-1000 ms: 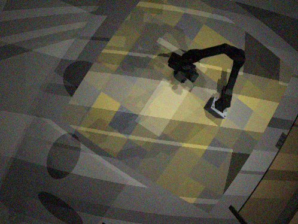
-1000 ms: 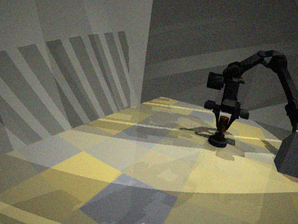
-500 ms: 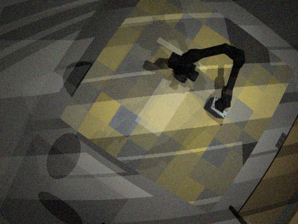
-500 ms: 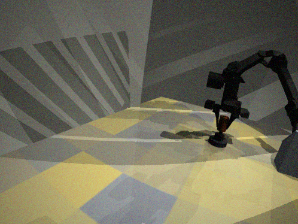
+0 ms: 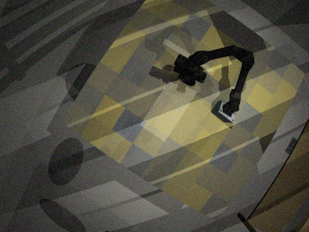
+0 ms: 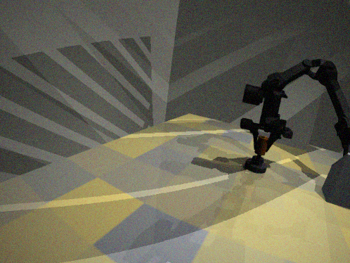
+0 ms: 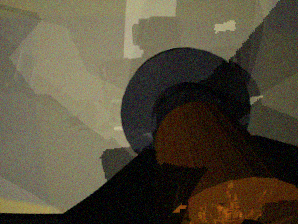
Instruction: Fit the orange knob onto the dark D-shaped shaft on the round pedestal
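Observation:
The orange knob (image 6: 262,145) (image 7: 186,131) is upright between the fingers of my gripper (image 6: 261,150) (image 7: 201,152), which is shut on it. The dark round pedestal (image 6: 256,167) (image 7: 140,95) stands directly below. In the exterior view a short dark stretch separates the knob from the pedestal's wide base; fingertips and shaft are hard to tell apart there. In the wrist view the knob's lower end overlaps the pedestal's middle and hides the shaft. The flat sides are not visible. In the top view the dark gripper covers the knob and pedestal.
The arm's base (image 5: 228,119) (image 6: 339,184) stands to the right in the top and exterior views, with the arm arching over to the pedestal. The table top (image 5: 161,124) (image 6: 169,204) has a patchwork pattern crossed by light bands and shadows. Dark oval shapes (image 5: 66,161) show at left in the top view.

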You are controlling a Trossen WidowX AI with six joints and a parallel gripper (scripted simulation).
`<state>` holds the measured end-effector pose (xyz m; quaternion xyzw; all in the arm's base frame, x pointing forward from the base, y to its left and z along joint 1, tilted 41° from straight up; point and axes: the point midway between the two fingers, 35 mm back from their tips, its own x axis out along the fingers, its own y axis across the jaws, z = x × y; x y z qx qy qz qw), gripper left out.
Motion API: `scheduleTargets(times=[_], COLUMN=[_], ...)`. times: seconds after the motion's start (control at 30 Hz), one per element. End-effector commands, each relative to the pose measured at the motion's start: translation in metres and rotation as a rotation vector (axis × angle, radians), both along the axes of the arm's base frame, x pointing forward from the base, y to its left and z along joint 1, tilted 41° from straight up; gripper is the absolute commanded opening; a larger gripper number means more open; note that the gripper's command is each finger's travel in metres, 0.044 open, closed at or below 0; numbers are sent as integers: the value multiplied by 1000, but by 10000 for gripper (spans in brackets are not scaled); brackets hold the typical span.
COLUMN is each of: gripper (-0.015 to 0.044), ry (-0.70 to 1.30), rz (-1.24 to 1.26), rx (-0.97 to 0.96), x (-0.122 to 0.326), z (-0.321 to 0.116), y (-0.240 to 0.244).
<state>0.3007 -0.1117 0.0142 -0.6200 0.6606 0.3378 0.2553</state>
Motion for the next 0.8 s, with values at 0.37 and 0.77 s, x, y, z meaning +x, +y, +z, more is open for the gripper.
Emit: scheduleTargets(times=[0.37, 0.77], gripper=[0, 0], ry=[1, 136], rz=[6, 164], rx=[-4, 17], x=[1, 3], z=[3, 2], y=[0, 0])
